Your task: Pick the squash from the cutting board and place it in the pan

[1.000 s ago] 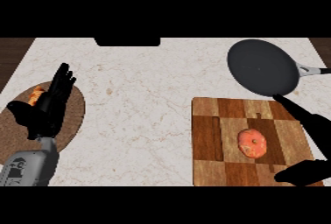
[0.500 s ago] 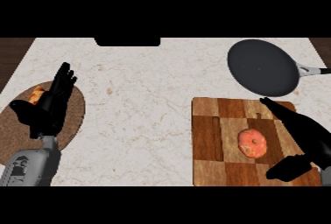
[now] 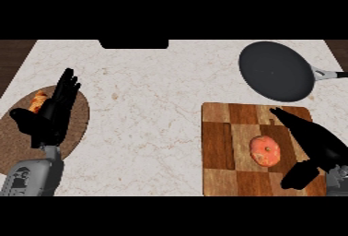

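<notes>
Light falls evenly and fairly brightly across the pale marble table (image 3: 156, 115), with no clear single source. Cast shadows are almost missing: the checkered cutting board (image 3: 224, 138) and the dark pan (image 3: 275, 71) show no dark edge beside them. The pan's surface is matt, with only a faint paler sheen, no glare. The black hands read as flat silhouettes, so detail on the right hand (image 3: 312, 143) is hard to make out. The squash (image 3: 266, 150) looks slightly soft-edged, perhaps from coarse rendering. Straight edges stay straight toward the borders.
</notes>
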You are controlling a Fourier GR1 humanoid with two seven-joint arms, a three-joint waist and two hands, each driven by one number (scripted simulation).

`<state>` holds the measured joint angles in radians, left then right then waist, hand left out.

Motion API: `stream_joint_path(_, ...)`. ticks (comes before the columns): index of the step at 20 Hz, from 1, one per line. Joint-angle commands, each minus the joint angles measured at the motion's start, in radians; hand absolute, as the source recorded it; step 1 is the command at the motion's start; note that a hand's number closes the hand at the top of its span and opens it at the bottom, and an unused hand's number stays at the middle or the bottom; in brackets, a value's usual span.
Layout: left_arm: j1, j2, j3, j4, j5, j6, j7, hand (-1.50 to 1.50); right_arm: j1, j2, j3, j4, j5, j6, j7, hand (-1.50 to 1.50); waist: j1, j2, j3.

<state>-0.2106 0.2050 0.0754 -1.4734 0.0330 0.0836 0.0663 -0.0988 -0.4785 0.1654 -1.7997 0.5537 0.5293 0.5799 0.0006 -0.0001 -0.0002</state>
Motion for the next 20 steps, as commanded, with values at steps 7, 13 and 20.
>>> stream_joint_path(7,-0.048,0.001,0.035,0.054,0.0,-0.035,-0.014,0.0,-0.004,0.112,0.055,0.112,0.167,-0.036,-0.056,-1.5,-0.002,0.0,0.0)
stream_joint_path(13,0.018,-0.031,0.008,-0.009,-0.048,-0.009,-0.013,0.0,-0.034,0.116,-0.003,0.161,0.165,0.055,-0.079,-1.5,0.0,0.0,0.0)
stream_joint_path(20,-0.04,-0.032,0.033,0.033,-0.039,-0.018,-0.013,0.0,-0.009,0.159,0.046,0.256,0.243,-0.003,-0.18,1.5,-0.002,0.0,0.0)
